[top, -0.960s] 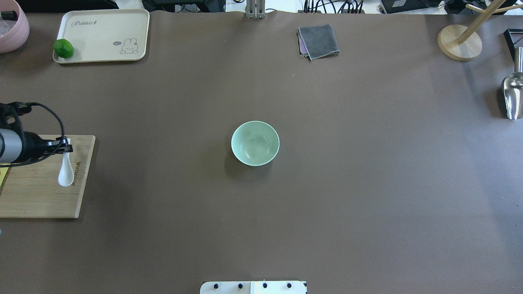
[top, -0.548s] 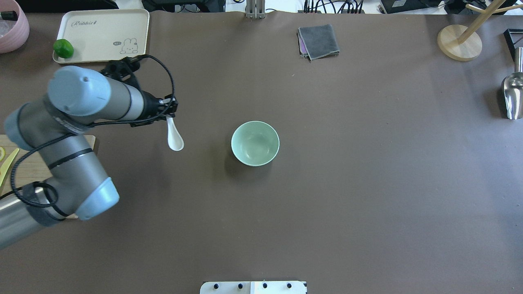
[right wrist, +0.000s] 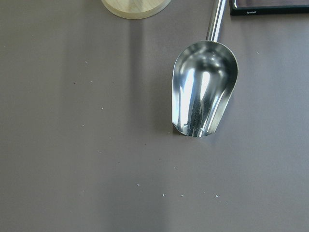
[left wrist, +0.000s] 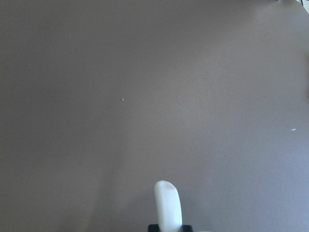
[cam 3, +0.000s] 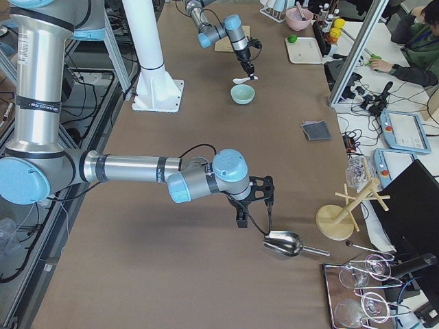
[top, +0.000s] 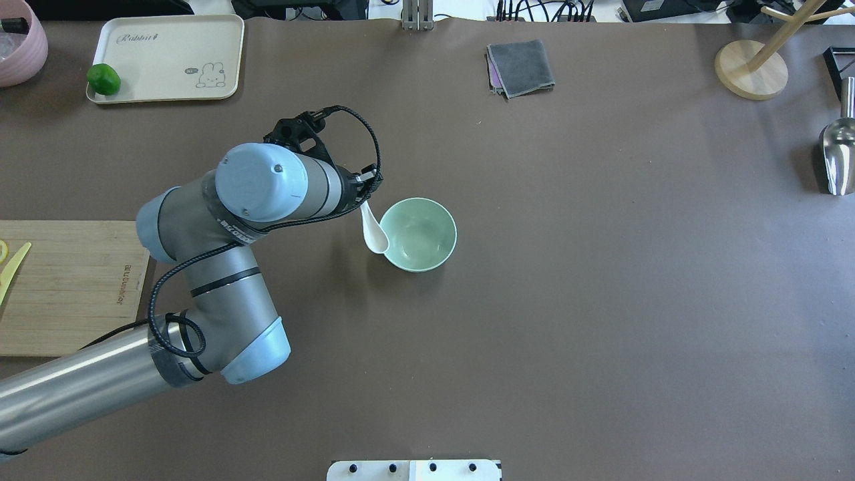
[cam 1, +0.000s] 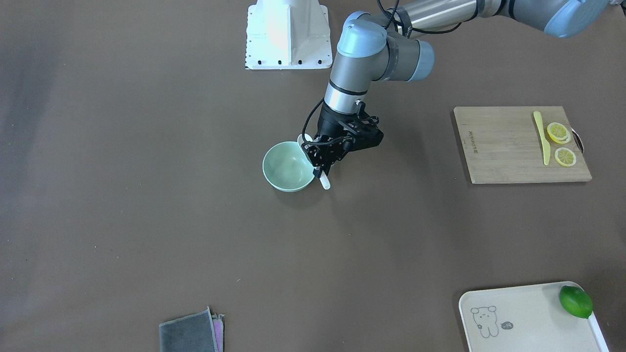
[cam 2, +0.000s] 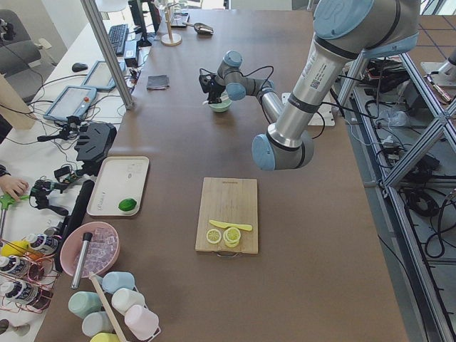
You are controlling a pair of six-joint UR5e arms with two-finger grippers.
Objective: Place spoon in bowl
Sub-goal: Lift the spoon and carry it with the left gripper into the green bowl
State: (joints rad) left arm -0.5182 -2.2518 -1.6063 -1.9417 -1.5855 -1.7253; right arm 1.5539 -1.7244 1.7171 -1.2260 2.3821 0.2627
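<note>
- Exterior front-facing: left gripper (cam 1: 321,164) pointing down at the rim of the bowl (cam 1: 283,171), on the bowl's side toward the robot's left. Fingers clamped on the handle of the spoon (cam 1: 324,182). White handle end jutting out below the fingers, a sliver of scoop showing past the bowl's far rim. Also listed: cutting board (cam 1: 508,151) bearing yellow knife (cam 1: 540,137) and lemon slices (cam 1: 558,132); tray (cam 1: 528,322) bearing lime (cam 1: 576,301); folded grey cloth (cam 1: 188,335).
- Overhead exterior: bowl in the middle of the table (top: 601,300). Spoon hanging from the left gripper, handle up at the fingers, scoop low and overlapping the bowl's left rim. Not lying in the bowl; contact with the rim not to be told. At the edges: metal scoop (top: 838,157), wooden stand base (top: 751,70), pink bowl (top: 20,43).
- Exterior left: left gripper and bowl together far down the table, too small for finger detail.
- Exterior right: right gripper (cam 3: 254,212) held above the table just beside the metal scoop. Open or closed not to be told from here. Far off, spoon's scoop just above the bowl's rim.
- Left wrist-mounted: spoon's handle tip at bottom centre, pinched between the black fingertips; bare table beyond.
- Right wrist-mounted: metal scoop lying hollow side up, its handle running toward the black-edged rack. Finger state not shown.
</note>
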